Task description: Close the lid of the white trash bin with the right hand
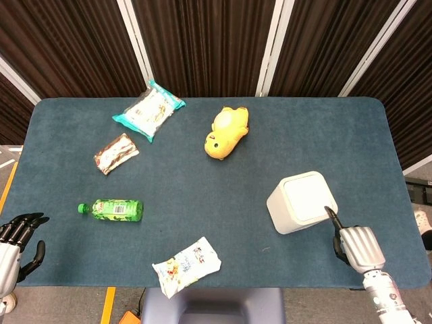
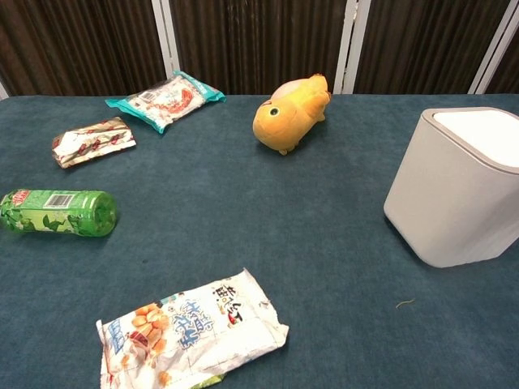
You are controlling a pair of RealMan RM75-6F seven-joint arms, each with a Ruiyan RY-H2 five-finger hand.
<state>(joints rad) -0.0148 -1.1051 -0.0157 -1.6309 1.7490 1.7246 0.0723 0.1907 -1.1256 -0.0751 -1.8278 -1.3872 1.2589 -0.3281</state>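
The white trash bin [image 1: 302, 201] stands at the right of the blue table, and its lid [image 1: 307, 196] lies flat and shut on top. In the chest view the bin [image 2: 458, 194] fills the right edge with the lid [image 2: 482, 130] level. My right hand [image 1: 358, 244] touches the bin's front right corner with a fingertip, one finger stretched toward the bin and the others curled in, holding nothing. My left hand [image 1: 15, 236] hangs at the table's front left edge, fingers apart and empty. Neither hand shows in the chest view.
A yellow plush toy [image 1: 227, 131] lies at the back middle. A teal snack packet [image 1: 148, 110] and a brown bar wrapper [image 1: 116, 152] sit at the back left. A green bottle [image 1: 115, 209] lies on its side at the left, a white snack bag [image 1: 187, 265] near the front edge.
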